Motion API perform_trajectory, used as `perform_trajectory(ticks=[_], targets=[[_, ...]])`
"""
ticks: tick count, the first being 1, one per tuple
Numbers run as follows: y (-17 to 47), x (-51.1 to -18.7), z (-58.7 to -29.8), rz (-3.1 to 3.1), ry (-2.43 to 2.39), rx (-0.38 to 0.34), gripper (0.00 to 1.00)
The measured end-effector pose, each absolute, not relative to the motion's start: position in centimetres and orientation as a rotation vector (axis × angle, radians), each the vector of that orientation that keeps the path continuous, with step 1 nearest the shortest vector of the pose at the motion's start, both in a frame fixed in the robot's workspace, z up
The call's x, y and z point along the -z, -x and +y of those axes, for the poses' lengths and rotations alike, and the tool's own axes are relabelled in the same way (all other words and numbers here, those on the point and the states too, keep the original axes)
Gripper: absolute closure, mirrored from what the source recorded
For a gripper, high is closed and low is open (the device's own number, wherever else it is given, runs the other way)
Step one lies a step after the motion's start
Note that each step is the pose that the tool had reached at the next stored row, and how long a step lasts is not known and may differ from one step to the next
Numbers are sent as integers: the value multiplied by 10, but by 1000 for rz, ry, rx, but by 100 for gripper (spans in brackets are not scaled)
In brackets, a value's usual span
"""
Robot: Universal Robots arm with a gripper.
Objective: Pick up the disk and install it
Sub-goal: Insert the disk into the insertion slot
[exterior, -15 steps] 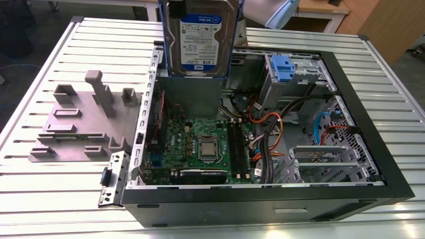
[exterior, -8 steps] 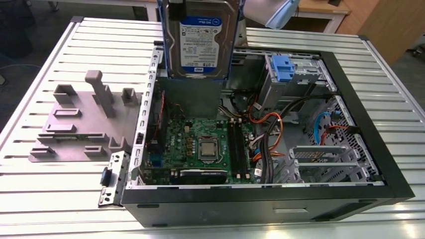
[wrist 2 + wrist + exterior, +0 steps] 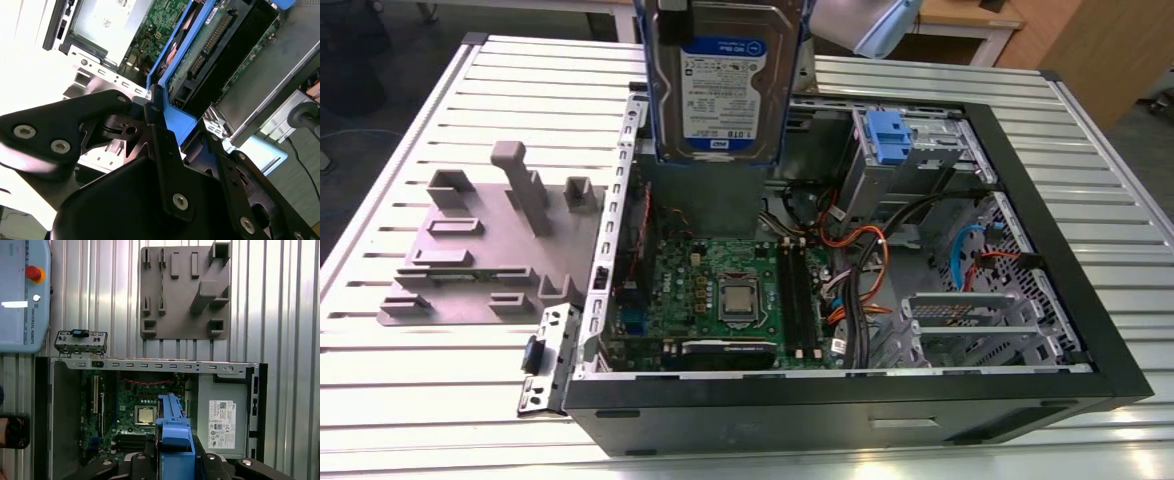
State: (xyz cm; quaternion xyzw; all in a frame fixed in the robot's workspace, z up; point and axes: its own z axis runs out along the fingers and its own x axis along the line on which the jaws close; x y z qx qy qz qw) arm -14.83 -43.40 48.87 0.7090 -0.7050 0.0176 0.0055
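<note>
Holding the disk [image 3: 720, 85] upright and clear above the open computer case [image 3: 854, 405], toward the worktop's [image 3: 400, 400] far edge | gripper [image 3: 162, 127] clamped on the disk's blue bracket | grey fixture plate [image 3: 467, 260] lies beside the case, at the exterior view's left.

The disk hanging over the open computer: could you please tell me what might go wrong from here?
The gripper pinches the disk by its blue bracket, so it might slip or tilt and fall onto the motherboard beneath. The loose orange and black cables inside the case could also snag it if it is lowered among them.
</note>
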Motion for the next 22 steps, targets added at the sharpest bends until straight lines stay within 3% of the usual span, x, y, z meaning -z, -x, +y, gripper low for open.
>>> perform_trajectory(ticks=[22], targets=[[130, -487, -445, -2207, -2220, -55, 64]])
